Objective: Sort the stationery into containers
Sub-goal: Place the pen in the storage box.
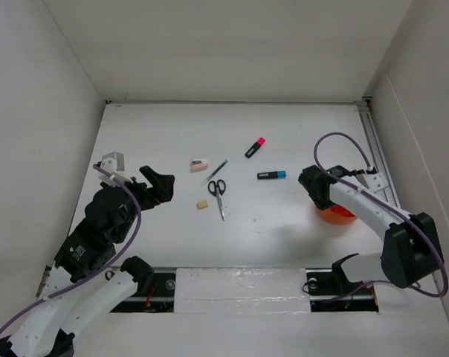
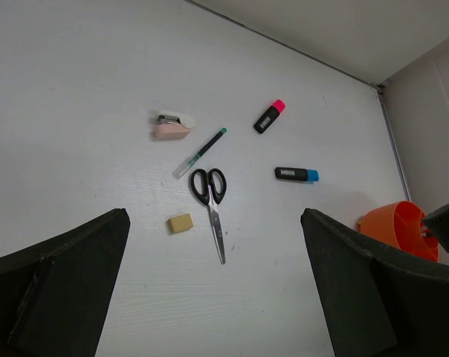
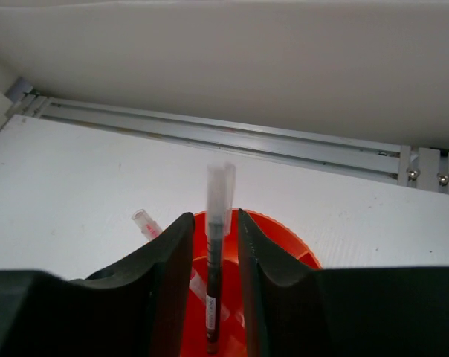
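Observation:
The orange tub [image 1: 337, 216] stands at the right, partly under my right gripper [image 1: 325, 199]. In the right wrist view the gripper [image 3: 212, 216] hangs over the tub [image 3: 280, 227]. Its jaws are slightly apart around a clear-capped pen [image 3: 215, 245] standing in the tub, beside another pen [image 3: 146, 222]. Mid-table lie the scissors [image 1: 218, 195], pink-capped marker [image 1: 255, 147], blue-capped marker [image 1: 272, 175], thin green-tipped pen [image 1: 214, 172], pink-white stapler [image 1: 200, 164] and yellow eraser [image 1: 202, 204]. My left gripper [image 1: 161, 186] is wide open and empty, raised to their left.
White walls enclose the table on three sides. A metal rail [image 1: 377, 160] runs along the right edge next to the tub. The left wrist view also shows the scissors [image 2: 208, 184] and the tub [image 2: 392, 223].

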Robot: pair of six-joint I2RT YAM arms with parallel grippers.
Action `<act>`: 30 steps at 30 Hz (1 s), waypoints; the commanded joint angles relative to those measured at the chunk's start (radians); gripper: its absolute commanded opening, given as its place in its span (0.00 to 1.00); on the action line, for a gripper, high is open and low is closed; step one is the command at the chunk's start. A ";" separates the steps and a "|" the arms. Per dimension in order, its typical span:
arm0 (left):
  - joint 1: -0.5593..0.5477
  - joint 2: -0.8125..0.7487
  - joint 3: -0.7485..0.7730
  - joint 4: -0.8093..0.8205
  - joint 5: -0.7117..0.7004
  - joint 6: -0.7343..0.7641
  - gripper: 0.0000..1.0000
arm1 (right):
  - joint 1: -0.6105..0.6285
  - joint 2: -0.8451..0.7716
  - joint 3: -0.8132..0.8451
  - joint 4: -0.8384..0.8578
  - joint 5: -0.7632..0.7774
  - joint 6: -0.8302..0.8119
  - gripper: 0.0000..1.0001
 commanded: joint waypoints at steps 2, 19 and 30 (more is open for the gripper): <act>-0.004 -0.007 -0.001 0.044 0.003 0.016 1.00 | 0.022 -0.021 0.023 -0.010 0.035 0.092 0.41; -0.004 0.012 -0.001 0.044 0.003 0.025 1.00 | 0.261 -0.188 0.206 -0.072 0.093 -0.093 1.00; -0.004 0.003 0.017 -0.050 -0.170 -0.082 1.00 | 0.117 -0.092 0.514 1.080 -1.024 -1.597 1.00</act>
